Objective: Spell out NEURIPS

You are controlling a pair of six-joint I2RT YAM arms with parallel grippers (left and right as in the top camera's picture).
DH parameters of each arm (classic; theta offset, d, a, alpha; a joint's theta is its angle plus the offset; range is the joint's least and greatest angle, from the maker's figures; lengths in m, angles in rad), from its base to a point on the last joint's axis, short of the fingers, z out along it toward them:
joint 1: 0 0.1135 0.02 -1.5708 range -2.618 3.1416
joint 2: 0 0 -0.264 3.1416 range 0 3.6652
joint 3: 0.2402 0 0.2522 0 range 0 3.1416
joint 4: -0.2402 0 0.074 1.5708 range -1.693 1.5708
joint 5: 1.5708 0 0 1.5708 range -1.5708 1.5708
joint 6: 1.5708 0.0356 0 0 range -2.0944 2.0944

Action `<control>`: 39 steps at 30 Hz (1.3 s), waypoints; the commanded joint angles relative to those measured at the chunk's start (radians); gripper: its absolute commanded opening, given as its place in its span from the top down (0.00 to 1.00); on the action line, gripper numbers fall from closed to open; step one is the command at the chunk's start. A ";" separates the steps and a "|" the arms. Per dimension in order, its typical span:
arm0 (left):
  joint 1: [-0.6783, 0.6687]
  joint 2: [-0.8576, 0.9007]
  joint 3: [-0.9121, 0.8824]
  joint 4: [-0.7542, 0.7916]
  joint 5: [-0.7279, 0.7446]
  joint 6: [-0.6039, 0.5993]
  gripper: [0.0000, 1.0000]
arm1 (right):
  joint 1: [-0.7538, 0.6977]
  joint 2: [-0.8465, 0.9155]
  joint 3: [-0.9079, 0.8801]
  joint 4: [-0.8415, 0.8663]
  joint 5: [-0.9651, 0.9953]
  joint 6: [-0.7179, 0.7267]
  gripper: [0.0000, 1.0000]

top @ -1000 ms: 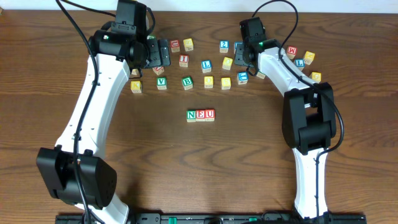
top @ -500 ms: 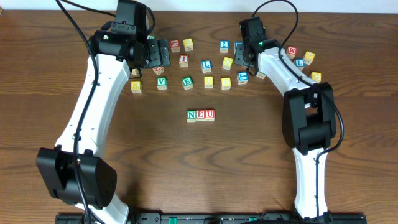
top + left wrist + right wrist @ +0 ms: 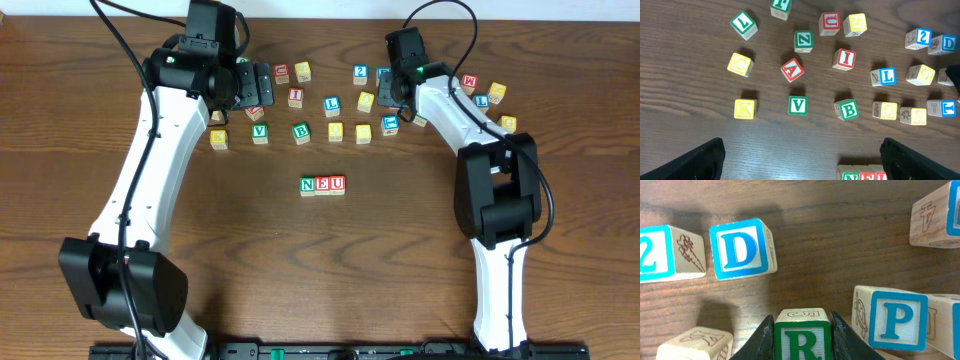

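My right gripper (image 3: 802,336) has a finger (image 3: 761,341) flat against each side of the green R cube (image 3: 802,342), so these jaws stand narrow and grip it. The wrist view does not show whether the cube rests on the table (image 3: 400,250) or hangs clear of it. Just beside my right finger sits the blue P cube (image 3: 897,320), its letter facing up. Farther off lie the blue D cube (image 3: 742,248) and, at the left edge, the 2 cube (image 3: 655,252). From overhead this gripper is at the back right of the scattered cubes. My left gripper (image 3: 800,152) is over the back left of the scatter, jaws spread wide and holding nothing. Its two dark fingers (image 3: 705,160) show only in the bottom corners of the wrist view. Beyond them lie the green V cube (image 3: 797,105) and the green B cube (image 3: 847,110), and behind those the red I cube (image 3: 845,58), well apart from either gripper. In the middle of the table, nearer my bases, the N cube (image 3: 308,184), E cube (image 3: 322,184) and U cube (image 3: 337,184) stand touching in one straight row, reading left to right.
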 commanded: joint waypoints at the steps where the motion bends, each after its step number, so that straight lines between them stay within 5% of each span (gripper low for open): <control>1: 0.004 0.005 0.017 -0.005 -0.013 0.013 0.02 | -0.003 -0.094 0.019 -0.009 -0.003 -0.035 0.74; 13: 0.004 0.005 0.017 -0.005 -0.013 0.013 0.02 | 0.000 -0.338 0.019 -0.237 -0.112 -0.052 0.74; 23: 0.004 0.005 0.017 -0.003 -0.013 0.013 0.02 | 0.033 -0.344 -0.016 -0.529 -0.197 -0.052 0.77; 39: 0.004 0.005 0.017 0.005 -0.013 0.013 0.02 | 0.113 -0.344 -0.233 -0.499 -0.196 -0.048 0.73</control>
